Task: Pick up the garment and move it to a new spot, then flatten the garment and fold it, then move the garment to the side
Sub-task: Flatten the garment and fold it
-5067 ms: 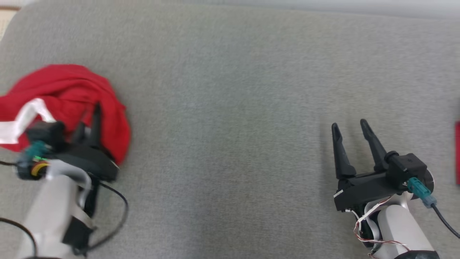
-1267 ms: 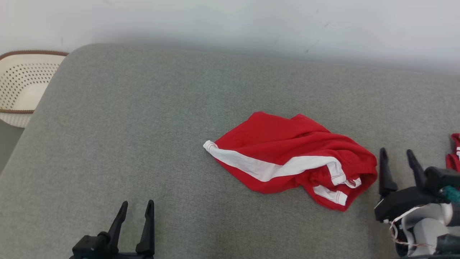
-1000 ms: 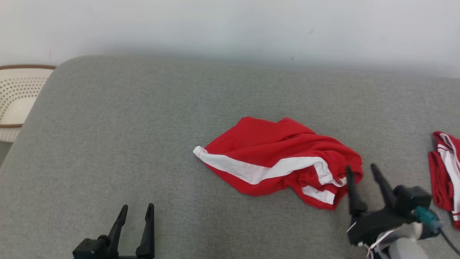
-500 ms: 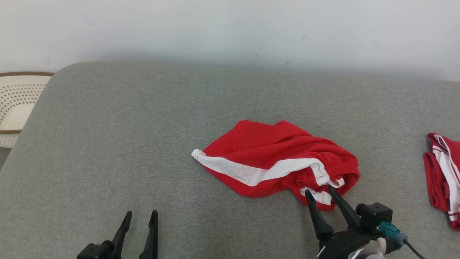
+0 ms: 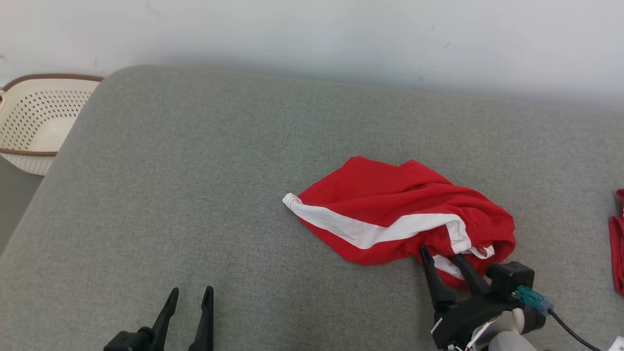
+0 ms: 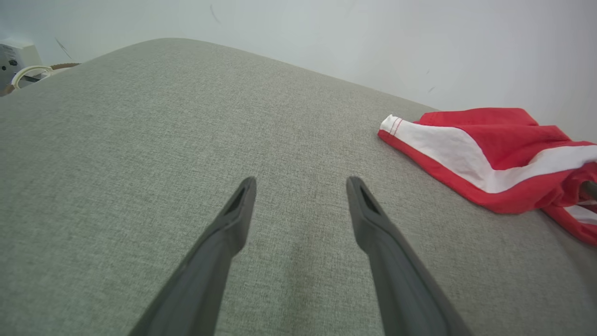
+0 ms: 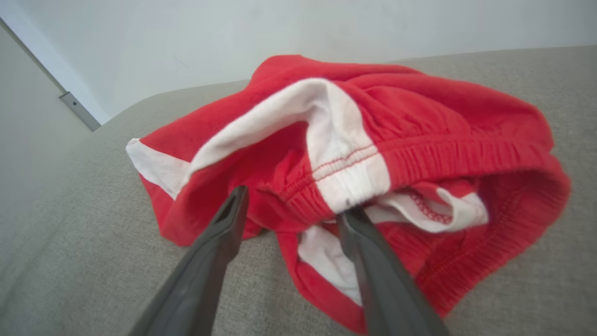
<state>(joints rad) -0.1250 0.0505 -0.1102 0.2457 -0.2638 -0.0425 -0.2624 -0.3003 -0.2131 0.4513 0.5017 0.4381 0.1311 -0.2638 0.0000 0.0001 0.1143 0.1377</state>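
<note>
Two grippers, both spread wide, neither pinching anything.

Right gripper (image 7: 296, 200): tips at the near edge of the red shorts (image 5: 390, 204). The gathered waistband (image 7: 419, 154) bunches up just ahead of the tips and partly between them. One fingertip sits under the waistband's white panel; touching or just short of it, cannot tell.

Left gripper (image 5: 191, 290): hovers low over bare grey cushion (image 5: 195, 170), with the shorts well off to its right and ahead. Nothing lies between its fingers.

Shorts lie crumpled on the cushion, one leg trailing away from the right gripper, the waistband end nearest it. A second red piece (image 5: 616, 253) lies off to the right gripper's far side, apart from the shorts. A pale basket (image 5: 39, 117) stands beyond the cushion's corner, far ahead and to the left of the left gripper.

Step in hand, by my reading: flattening, with the right gripper lining up a hold on the waistband.

Next move likely calls for easing the fingers a little further over the elastic, then closing on one layer only. The left gripper should then take the far corner so the cloth can be drawn out flat.
</note>
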